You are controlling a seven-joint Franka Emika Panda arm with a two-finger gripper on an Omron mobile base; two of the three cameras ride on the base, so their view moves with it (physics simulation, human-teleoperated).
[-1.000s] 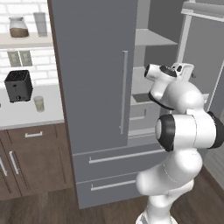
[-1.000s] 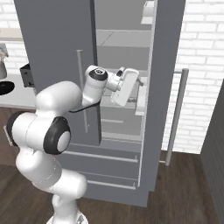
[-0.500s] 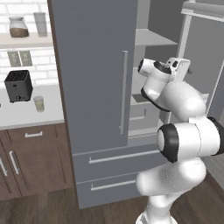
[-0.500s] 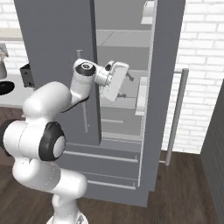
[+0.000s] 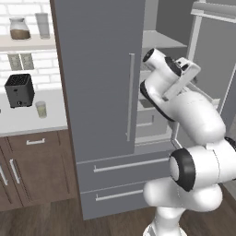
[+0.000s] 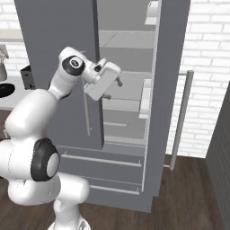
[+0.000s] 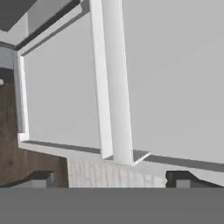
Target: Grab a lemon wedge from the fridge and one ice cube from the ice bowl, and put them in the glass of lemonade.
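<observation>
1. Fridge point(image 5: 99, 92): left door shut, with its vertical silver bar handle point(image 5: 131, 97) near the inner edge; right door point(image 6: 168, 103) swung open, pale shelves point(image 6: 128, 54) visible inside
2. Tool point(image 6: 113, 88) held at mid-height in the fridge opening, just past the inner edge of the shut door, pointing at the inner face of the open right door; in the left base view the hand sits at the same opening, right of the bar handle
3. Tool jaws stand wide apart and hold nothing; in the hand view the two dark fingertips point(image 7: 38, 178) sit far apart at the bottom edge, with a white vertical rib of the fridge interior between them
4. Lemon wedge: cannot pick it out on the shelves
5. Glass of lemonade point(image 5: 41, 109) stands on the counter point(image 5: 23, 122) left of the fridge, just right of the black toaster point(image 5: 19, 90), well apart from the tool
6. Black ice bowl point(image 6: 5, 90) lies on the counter at the far left edge of the right base view, well apart from the tool; its contents cannot be made out
7. Shelf point(image 5: 23, 42) above the counter carries a jar of brown stuff point(image 5: 20, 28) and a clear grey glass point(image 5: 42, 25)
</observation>
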